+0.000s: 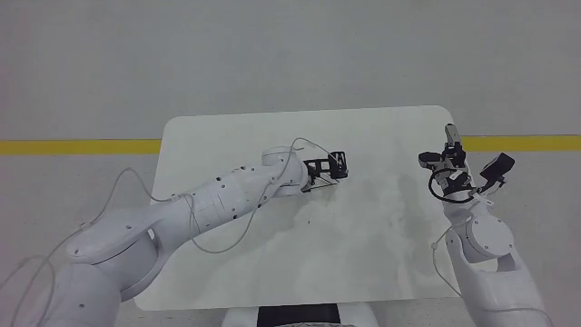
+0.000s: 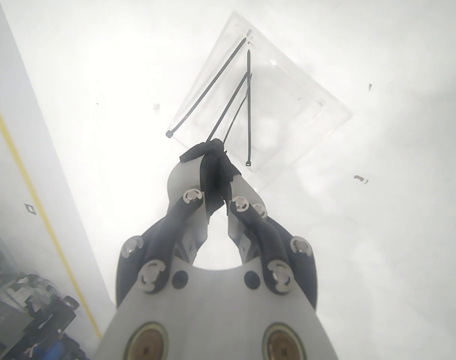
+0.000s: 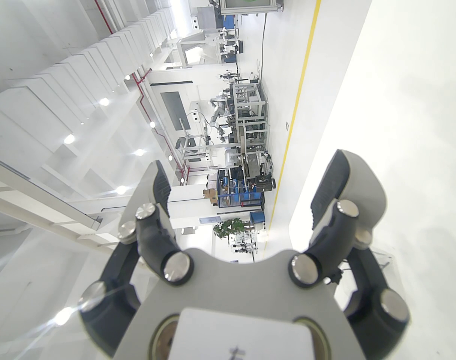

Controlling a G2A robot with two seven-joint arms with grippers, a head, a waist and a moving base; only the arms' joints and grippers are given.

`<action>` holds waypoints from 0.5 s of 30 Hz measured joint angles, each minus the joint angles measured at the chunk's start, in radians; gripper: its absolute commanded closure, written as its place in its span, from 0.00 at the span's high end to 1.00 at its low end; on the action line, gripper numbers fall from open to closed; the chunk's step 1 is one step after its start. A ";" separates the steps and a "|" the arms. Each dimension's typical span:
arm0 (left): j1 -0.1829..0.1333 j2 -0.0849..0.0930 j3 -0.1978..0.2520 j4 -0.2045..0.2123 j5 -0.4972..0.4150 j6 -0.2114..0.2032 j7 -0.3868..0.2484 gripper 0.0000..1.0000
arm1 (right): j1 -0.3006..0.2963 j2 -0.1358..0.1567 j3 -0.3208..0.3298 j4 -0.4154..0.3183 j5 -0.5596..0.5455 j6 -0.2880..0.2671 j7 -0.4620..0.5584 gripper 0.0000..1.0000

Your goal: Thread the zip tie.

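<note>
So the left gripper (image 2: 213, 153) is pressed together, and its black-padded fingertips (image 2: 192, 153) are pinching one end of a zip tie (image 2: 228, 106). The rest of that tie runs straight out ahead of the tips, over a clear tray (image 2: 306, 91) that sits just in front of the gripper on the white table (image 1: 381, 254). I can't tell from the wrist view whether the far end of the tie touches the tray or is lifted a bit. There's a thinner dark line right next to it that could be its shadow or a reflection, no idea which.

Two loose ties (image 2: 207, 86) are also in or on the tray, one on each side of the held one. All three fan out from the gripper end and come closer together at the far end. One has its square head just beside the fingertips at the tray's near edge. The other one's head is near the tray's closest corner.

From the top view the left gripper (image 1: 329, 165) is out over the middle of the table.

The right gripper (image 3: 250, 177) is spread wide with nothing between its fingers. It sits well apart from the left one, near the table edge (image 1: 451, 145), and points out over the floor and its yellow line (image 3: 299, 87).
</note>
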 measured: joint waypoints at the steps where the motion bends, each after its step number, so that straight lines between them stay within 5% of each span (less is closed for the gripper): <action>1: -0.001 0.001 0.000 -0.002 0.000 0.000 0.000 0.00 | 0.000 0.000 0.000 0.000 0.000 0.000 0.000 1.00; 15: 0.003 0.030 0.000 -0.091 0.005 0.000 -0.019 0.00 | 0.000 0.000 0.000 0.000 0.000 0.000 0.000 1.00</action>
